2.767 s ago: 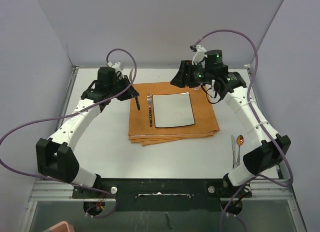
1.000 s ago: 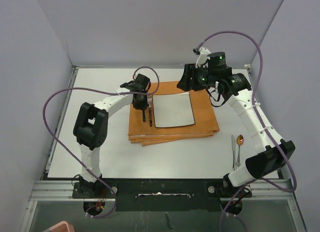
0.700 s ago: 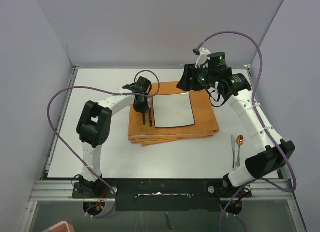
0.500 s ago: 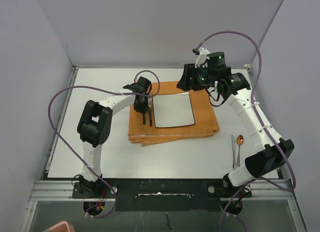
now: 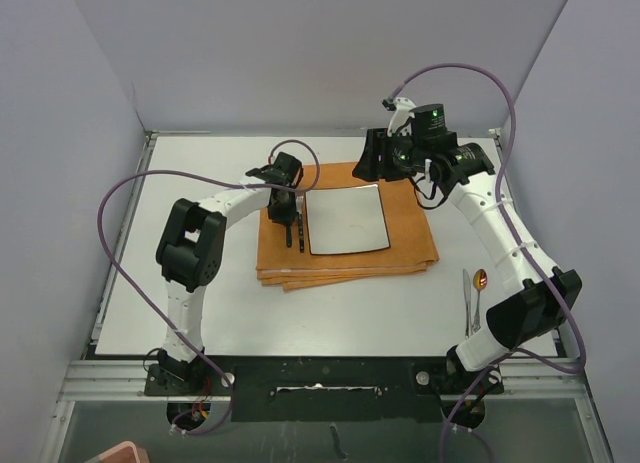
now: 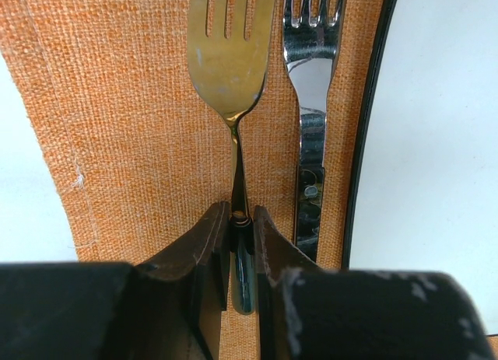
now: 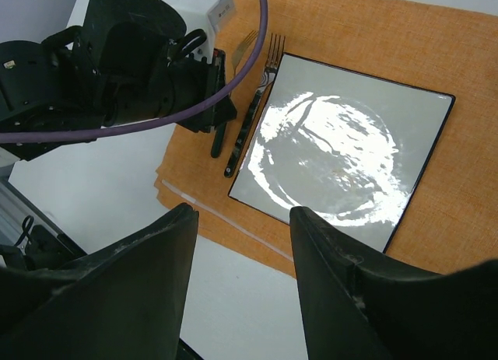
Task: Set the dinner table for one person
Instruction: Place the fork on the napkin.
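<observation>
Your left gripper has swung in and now clamps the gold fork by its handle, bringing it onto the orange mat beside the silver fork, at the plate's 9 o'clock, mid dinner table. Right gripper gapes empty; release looks next.

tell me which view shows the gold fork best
Left wrist: the gold fork fills the frame, handle pinched in the left end effector. Right wrist shows only its tines and handle end; top external, too small to tell.
</observation>
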Robot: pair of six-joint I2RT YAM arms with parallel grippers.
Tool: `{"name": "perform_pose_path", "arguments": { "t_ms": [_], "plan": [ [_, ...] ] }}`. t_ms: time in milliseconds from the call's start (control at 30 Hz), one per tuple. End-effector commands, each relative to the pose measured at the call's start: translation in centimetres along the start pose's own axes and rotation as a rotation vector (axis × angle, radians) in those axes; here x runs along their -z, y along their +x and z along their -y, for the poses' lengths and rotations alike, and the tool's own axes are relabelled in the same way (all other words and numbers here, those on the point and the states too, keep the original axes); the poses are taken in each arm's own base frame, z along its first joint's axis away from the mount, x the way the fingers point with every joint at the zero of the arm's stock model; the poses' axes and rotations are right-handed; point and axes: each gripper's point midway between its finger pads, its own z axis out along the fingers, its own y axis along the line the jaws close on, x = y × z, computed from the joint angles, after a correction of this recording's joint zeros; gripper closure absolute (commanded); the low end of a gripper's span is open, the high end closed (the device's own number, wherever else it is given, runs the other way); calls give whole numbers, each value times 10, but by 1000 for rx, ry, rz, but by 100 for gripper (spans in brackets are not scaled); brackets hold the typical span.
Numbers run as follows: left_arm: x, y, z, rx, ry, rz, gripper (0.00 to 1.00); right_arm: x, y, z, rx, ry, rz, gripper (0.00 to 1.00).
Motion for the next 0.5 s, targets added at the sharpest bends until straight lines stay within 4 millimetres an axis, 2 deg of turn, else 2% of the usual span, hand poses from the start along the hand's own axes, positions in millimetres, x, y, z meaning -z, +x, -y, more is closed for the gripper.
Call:
{"name": "perform_pose_path", "arguments": {
  "t_ms": [0,300,400,467],
  "plan": [
    [-13,-12,3,14,14,35,100,9,-27,-10,28,-29,82,48],
    [-20,-2,0,25,6,12,99,8,-29,-8,23,-25,85,48],
    [-21,2,-2,27,0,4,89,7,-30,-9,20,-27,85,48],
    [-20,3,-3,29,-4,4,77,7,-30,-9,19,-28,87,48]
  ]
}}
